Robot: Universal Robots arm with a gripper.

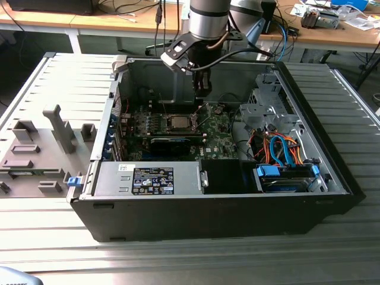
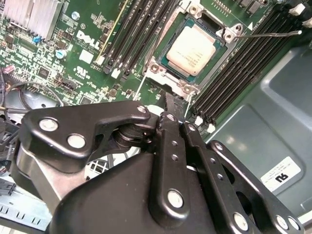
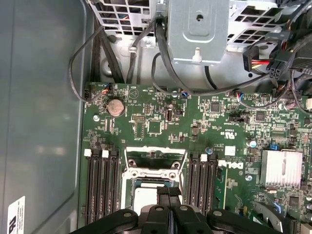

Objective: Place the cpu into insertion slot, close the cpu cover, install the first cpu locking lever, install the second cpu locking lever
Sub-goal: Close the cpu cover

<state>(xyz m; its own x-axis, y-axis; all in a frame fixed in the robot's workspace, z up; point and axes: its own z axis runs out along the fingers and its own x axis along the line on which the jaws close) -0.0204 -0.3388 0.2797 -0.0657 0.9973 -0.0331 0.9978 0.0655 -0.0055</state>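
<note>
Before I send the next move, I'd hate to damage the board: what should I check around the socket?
1. cpu seated in insertion slot: ok.
2. cpu cover lying down around the cpu: not ok, it still stands open.
3. Cover pressed fully home: not ok.
4. Locking lever latched: not ok, a thin lever sticks out free over the memory slots.
5. gripper empty: ok, shut on nothing, near the insertion slot's corner.

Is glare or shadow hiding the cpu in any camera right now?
Second wrist view: the pale silver square cpu is evenly lit, with no blown-out glare. First wrist view: the black gripper hides part of it. Exterior view: it reads pale, no shadow across it.
</note>
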